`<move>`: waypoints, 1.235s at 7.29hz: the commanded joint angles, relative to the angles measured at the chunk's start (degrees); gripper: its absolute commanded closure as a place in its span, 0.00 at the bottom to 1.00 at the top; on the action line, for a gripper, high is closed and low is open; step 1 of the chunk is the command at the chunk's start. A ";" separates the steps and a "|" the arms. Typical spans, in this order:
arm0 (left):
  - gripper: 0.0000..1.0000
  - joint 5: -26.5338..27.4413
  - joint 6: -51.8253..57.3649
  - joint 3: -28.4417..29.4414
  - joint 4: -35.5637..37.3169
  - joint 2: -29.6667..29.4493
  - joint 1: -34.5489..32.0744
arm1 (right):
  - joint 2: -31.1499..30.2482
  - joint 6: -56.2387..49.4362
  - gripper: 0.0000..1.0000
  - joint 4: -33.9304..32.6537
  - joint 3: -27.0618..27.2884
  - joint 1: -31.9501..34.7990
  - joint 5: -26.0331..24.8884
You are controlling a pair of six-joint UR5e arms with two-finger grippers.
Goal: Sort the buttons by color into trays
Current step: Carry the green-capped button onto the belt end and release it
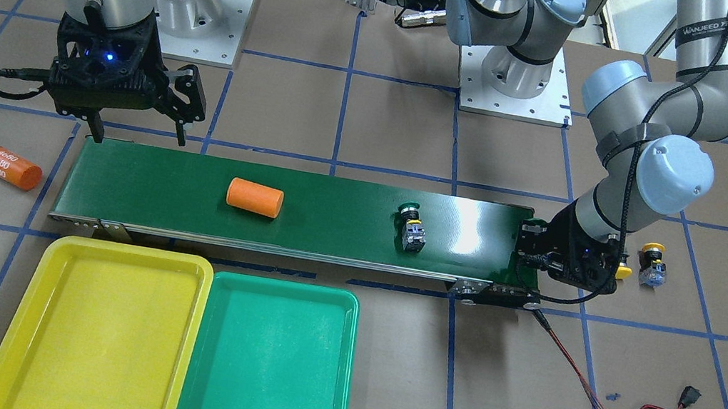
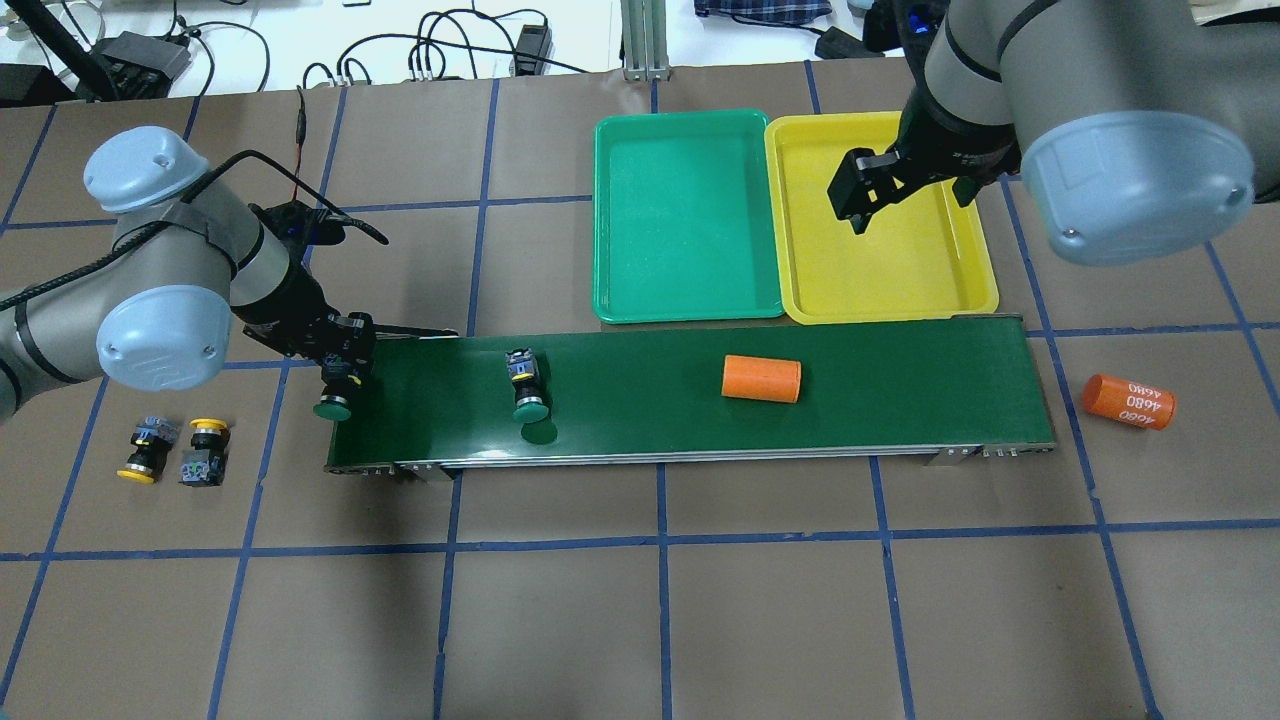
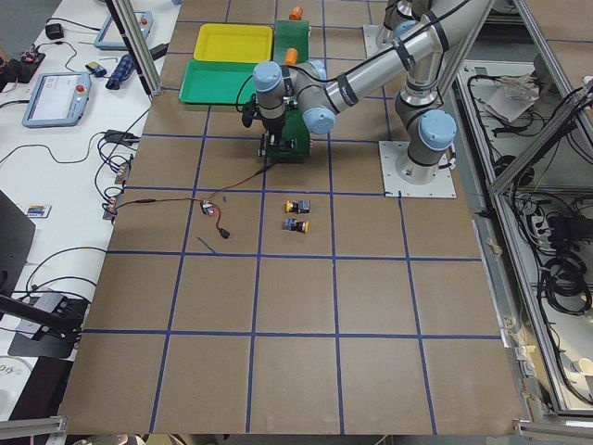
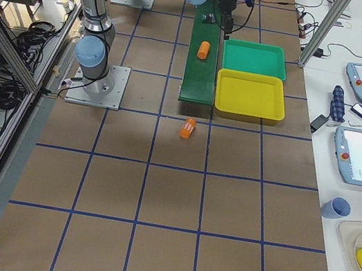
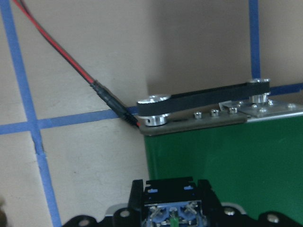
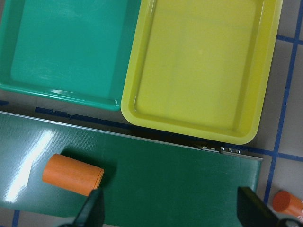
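Holding L gripper (image 2: 340,375): jaws clamped on green-cap button (image 2: 332,407) at conveyor belt (image 2: 900,400) left end; feeding it rightward, I reckon.
R gripper (image 1: 140,139): jaws wide by belt's right end, for pickup.

Left arm: elbow folded, wrist bent low. Left gripper (image 2: 338,375): pointing down, fingers closed on a green-capped button (image 2: 332,407). Right arm: raised high, wrist near vertical. Right gripper (image 1: 138,133): pointing down, fingers spread wide apart.

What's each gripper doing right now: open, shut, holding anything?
Left gripper: closed on a green-capped button at the conveyor end.
Right gripper: open, empty.
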 commanded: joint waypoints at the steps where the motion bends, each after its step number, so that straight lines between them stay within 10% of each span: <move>1: 1.00 -0.91 -1.97 -0.25 1.89 -0.84 -0.70 | -0.05 0.80 0.00 1.40 0.00 -0.02 -0.57; 3: 1.00 -3.73 -2.69 -0.43 1.89 -0.32 -0.71 | -0.14 0.89 0.00 0.78 0.53 -0.02 0.04; 4: 0.17 -3.47 -2.69 -0.34 1.81 -0.49 -0.62 | -0.14 0.80 0.00 0.08 0.71 -0.02 0.22; 5: 0.00 -3.39 -2.60 -0.60 1.46 -0.14 -0.71 | -0.06 0.80 0.00 0.07 0.88 -0.02 0.39; 9: 0.00 2.54 -2.42 2.64 -0.48 3.12 3.48 | -0.14 0.63 0.00 -0.10 2.55 -0.02 0.48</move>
